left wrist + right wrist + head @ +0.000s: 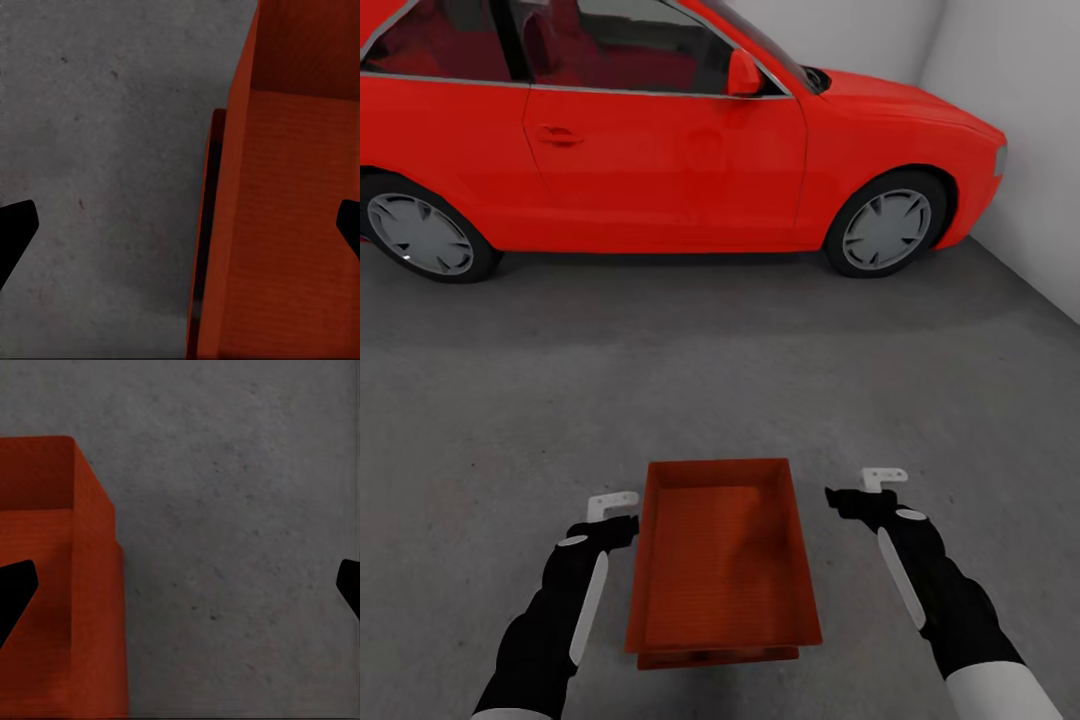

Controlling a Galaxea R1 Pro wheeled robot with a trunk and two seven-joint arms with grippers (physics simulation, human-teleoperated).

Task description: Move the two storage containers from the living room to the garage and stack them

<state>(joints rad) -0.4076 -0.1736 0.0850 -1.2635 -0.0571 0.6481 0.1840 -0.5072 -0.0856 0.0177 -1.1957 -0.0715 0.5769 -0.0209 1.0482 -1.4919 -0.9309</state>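
Note:
The two rust-red storage containers lie stacked on the dark grey concrete floor of the garage. The upper container sits open-topped and empty, and a sliver of the lower container peeks out at its near end. My left gripper hovers open just left of the stack, apart from it. My right gripper hovers open just right of it, also apart. In the left wrist view the upper container overhangs the lower rim. The right wrist view shows the stack's corner.
A red coupe car stands across the far side, its wheels on the concrete. A plain white wall closes the right side. Bare concrete stretches between the stack and the car.

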